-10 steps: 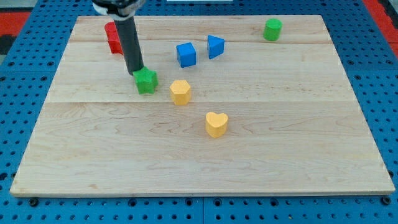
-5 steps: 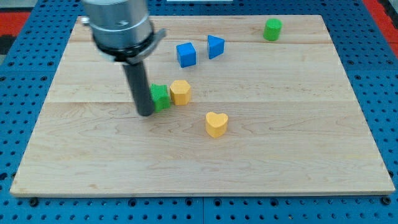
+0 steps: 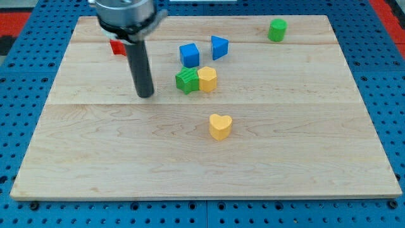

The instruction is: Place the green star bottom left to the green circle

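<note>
The green star (image 3: pixel 186 80) lies near the board's middle top, touching the yellow hexagon block (image 3: pixel 207 79) on its right. The green circle, a short cylinder (image 3: pixel 277 30), stands far off at the view's top right. My tip (image 3: pixel 145 95) rests on the board to the left of the green star, a clear gap away from it. The rod rises from it toward the view's top left.
A blue cube (image 3: pixel 189 55) sits just above the star, with a blue triangle (image 3: pixel 219 47) to its right. A yellow heart (image 3: pixel 220 126) lies below the pair. A red block (image 3: pixel 117 46) is partly hidden behind the rod. The wooden board (image 3: pixel 76 158) ends on blue pegboard.
The green star and yellow hexagon have slid right and up, now touching. My tip moved level across the board and is now left of the star, leaving a gap.
</note>
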Available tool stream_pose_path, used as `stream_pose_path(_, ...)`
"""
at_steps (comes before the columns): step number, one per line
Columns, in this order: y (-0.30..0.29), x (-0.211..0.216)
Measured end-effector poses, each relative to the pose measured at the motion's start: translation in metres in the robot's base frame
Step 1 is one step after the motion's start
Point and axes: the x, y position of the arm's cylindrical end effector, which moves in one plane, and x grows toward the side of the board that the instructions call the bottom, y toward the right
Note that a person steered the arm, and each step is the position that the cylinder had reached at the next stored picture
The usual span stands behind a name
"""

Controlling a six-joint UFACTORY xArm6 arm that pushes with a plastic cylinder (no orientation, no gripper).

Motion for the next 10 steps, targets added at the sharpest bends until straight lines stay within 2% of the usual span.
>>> stream_pose_path(2,0.085,-0.009)
stream_pose_path(6,0.192,-0.030)
stream_pose_path(7,0.199,-0.048)
stream_pose_path(9,0.148,-0.057)
stream_pose_path(10,0.168,-0.077)
